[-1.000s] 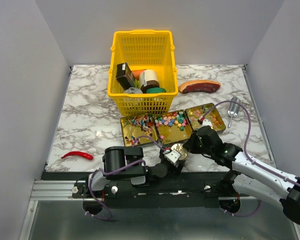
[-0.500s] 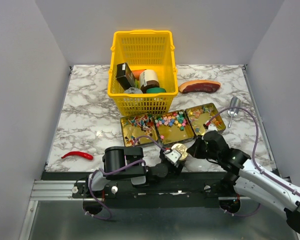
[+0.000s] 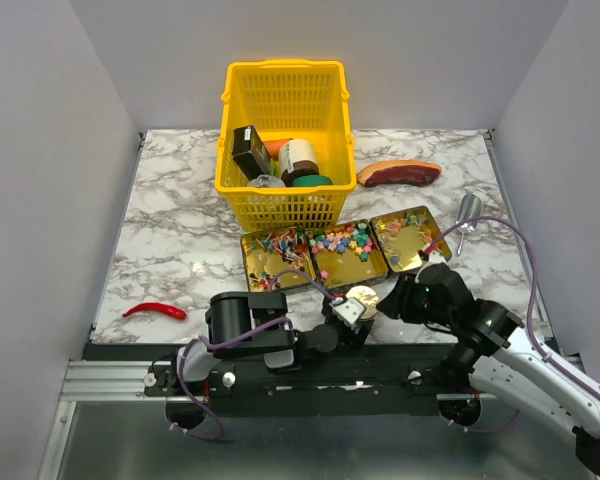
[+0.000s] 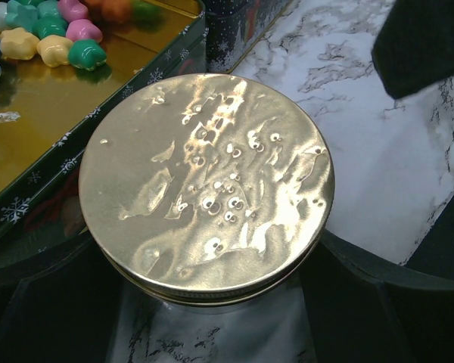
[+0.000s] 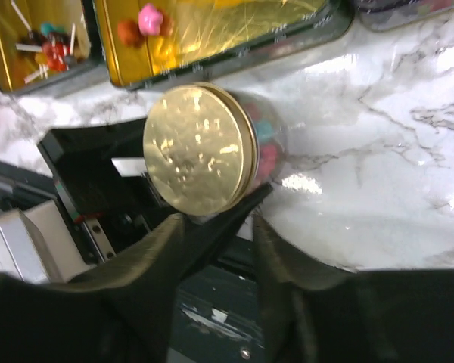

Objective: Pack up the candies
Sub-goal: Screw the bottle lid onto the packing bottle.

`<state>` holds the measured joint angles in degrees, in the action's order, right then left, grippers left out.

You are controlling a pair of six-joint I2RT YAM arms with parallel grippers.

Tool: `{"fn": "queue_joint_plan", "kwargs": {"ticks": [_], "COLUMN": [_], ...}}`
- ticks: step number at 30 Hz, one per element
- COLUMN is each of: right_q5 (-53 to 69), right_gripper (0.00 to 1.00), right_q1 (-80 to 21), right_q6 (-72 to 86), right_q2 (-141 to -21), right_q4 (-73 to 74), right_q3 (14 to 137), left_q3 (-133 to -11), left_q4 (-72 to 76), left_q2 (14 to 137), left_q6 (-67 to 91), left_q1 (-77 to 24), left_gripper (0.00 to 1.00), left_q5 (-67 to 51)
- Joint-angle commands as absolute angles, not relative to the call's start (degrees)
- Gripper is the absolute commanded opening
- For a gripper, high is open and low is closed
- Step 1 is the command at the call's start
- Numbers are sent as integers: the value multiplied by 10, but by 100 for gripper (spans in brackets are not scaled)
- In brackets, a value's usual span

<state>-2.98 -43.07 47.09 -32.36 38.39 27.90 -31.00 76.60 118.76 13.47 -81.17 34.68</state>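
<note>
My left gripper point(image 3: 346, 312) is shut on a clear glass jar with a gold lid point(image 3: 360, 298), held low at the table's near edge. The lid point(image 4: 208, 185) fills the left wrist view, with my dark fingers point(image 4: 393, 310) on both sides of the glass. In the right wrist view the jar point(image 5: 200, 151) shows pink and blue candies point(image 5: 266, 144) inside. My right gripper point(image 3: 393, 299) is open and empty just right of the jar, its fingertips point(image 5: 174, 227) close below the lid. Three gold tins point(image 3: 347, 266) hold loose candies point(image 3: 342, 241) and lollipops point(image 3: 277, 243).
A yellow basket point(image 3: 283, 200) with groceries stands behind the tins. A reddish meat slab point(image 3: 398, 172) lies at the back right, a metal scoop point(image 3: 467, 214) to the right of the tins, and a red chili point(image 3: 155, 311) at the near left.
My right gripper has drawn back from the jar lid, to the right and towards the near edge. The left gripper still holds the jar in place.
</note>
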Motion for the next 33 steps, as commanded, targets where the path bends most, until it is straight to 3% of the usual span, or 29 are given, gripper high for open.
{"fn": "queue_joint_plan", "kwargs": {"ticks": [1, 9, 17, 20, 21, 24, 33], "right_q5": [-97, -113, -127, -117, -112, -92, -22], "right_gripper": [53, 50, 48, 39, 28, 13, 8], "right_q1": [-433, -433, -432, -432, -432, -432, -431], "right_q6": [469, 423, 397, 393, 393, 409, 445], "right_q2": [-376, -506, -534, -547, -548, -538, -488], "right_q4": [366, 256, 207, 199, 199, 196, 224], "right_q3": [303, 321, 314, 308, 304, 285, 212], "left_q3": [-289, -289, -290, -293, -293, -294, -295], "left_q4": [677, 671, 667, 666, 664, 661, 657], "left_q2": [1214, 1217, 1222, 1223, 1223, 1223, 1230], "left_q6": [157, 157, 154, 154, 154, 157, 170], "left_q1": [-811, -811, -811, -811, -810, -810, -806], "left_gripper": [70, 70, 70, 70, 70, 70, 70], "left_q5": [308, 294, 288, 288, 289, 292, 295]}}
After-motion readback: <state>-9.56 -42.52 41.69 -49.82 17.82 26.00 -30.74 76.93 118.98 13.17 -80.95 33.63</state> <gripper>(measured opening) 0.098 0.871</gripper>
